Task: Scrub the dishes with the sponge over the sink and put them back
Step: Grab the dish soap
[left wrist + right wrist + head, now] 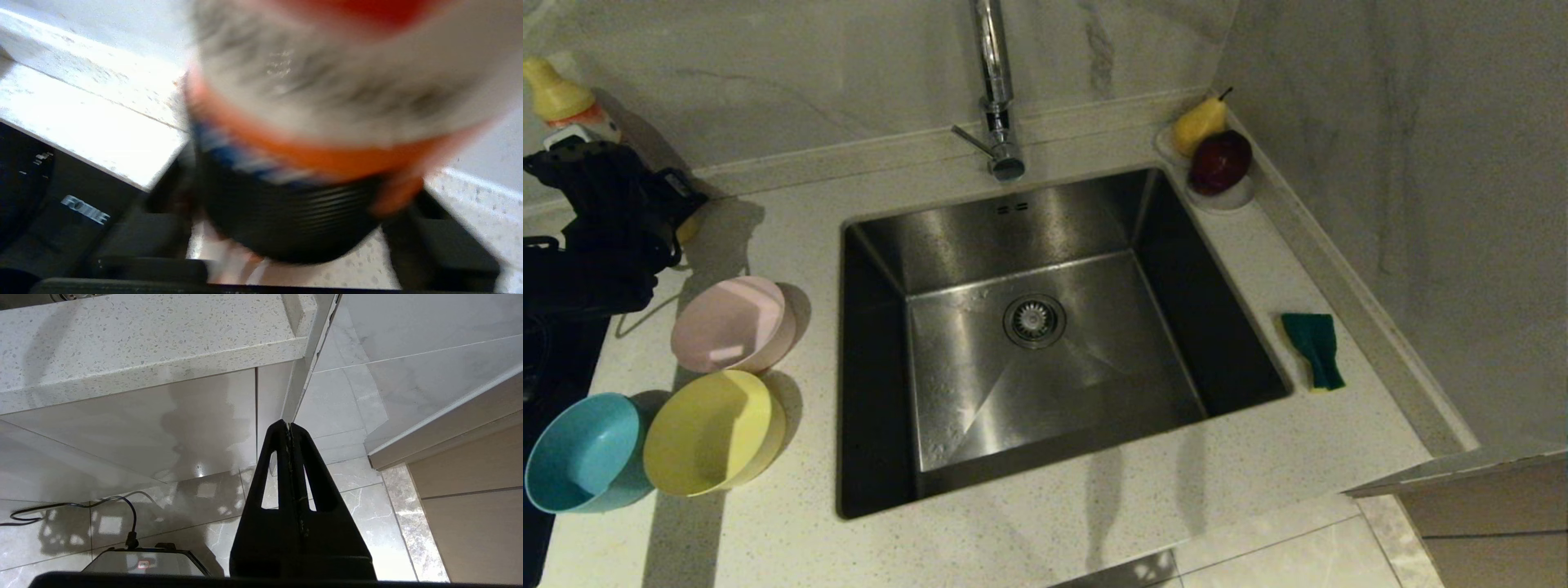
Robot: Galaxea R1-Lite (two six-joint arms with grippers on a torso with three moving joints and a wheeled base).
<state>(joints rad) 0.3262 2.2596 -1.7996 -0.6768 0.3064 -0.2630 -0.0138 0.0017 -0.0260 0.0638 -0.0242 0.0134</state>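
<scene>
Head view: the left gripper sits at the counter's far left by a yellow-capped bottle. The pink bowl, yellow bowl and blue bowl stand left of the sink. The sponge lies right of it, long axis pointing away from the robot, nearer the right arm.

Left wrist view: the bottle's orange-banded body fills the space between the fingers; whether they grip it, I cannot tell.

Right wrist view: the right gripper hangs closed and empty below the counter edge.

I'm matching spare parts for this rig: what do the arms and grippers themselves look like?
The left arm is bulky matte black, with the thin shadow of its dark cable looping beside it on the counter. The left gripper has dark, blocky fingers. The right gripper is black too: two tapering fingers with long slot cut-outs, toothed along their inner edges.
</scene>
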